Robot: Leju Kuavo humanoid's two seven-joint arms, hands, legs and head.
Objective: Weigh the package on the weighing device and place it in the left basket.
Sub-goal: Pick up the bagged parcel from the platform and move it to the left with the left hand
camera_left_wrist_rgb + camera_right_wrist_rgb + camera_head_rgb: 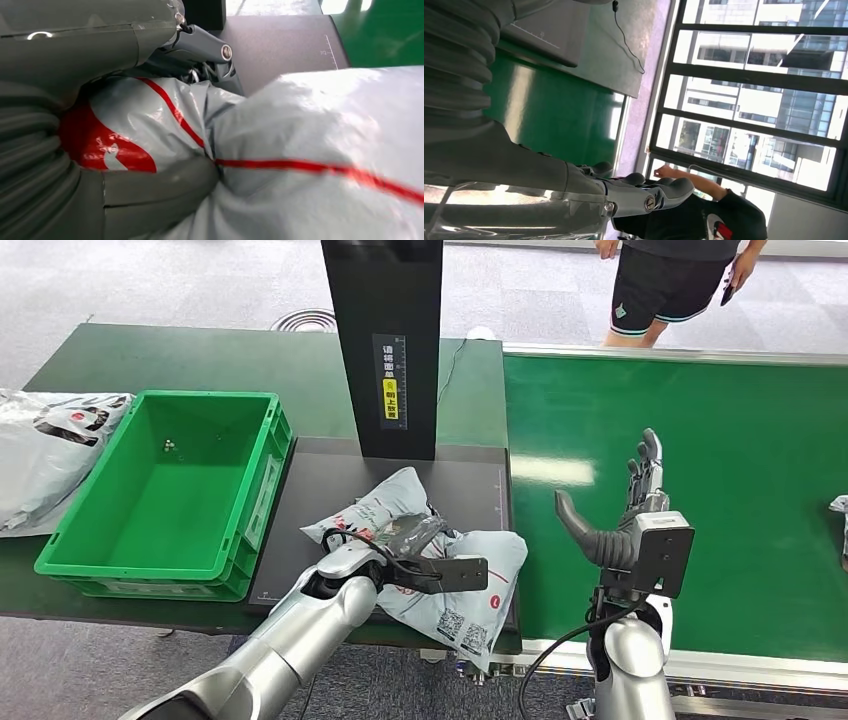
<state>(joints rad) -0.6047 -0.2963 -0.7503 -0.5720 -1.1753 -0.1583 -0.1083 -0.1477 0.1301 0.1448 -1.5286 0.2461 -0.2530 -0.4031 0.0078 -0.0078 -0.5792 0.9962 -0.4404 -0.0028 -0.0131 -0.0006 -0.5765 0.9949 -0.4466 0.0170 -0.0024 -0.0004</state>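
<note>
Grey package [430, 565] lying on the black weighing device [320, 490], gripped by left hand [415, 545]. Right hand [625, 515] right of the device, fingers spread, empty. Transfer to green basket [165, 570], left of the device, not yet done.

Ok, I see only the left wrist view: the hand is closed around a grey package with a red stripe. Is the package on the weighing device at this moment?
Observer: Yes. In the head view the package lies on the dark weighing plate, in front of the black column, and the left hand grips it from the side.
Operator: And where is the basket from there?
Observer: The green basket stands just to the left of the plate, on the same table, its top open.
Operator: Is the right hand in the way?
Observer: No. The right hand is raised over the green conveyor belt, fingers apart, holding nothing.
</note>
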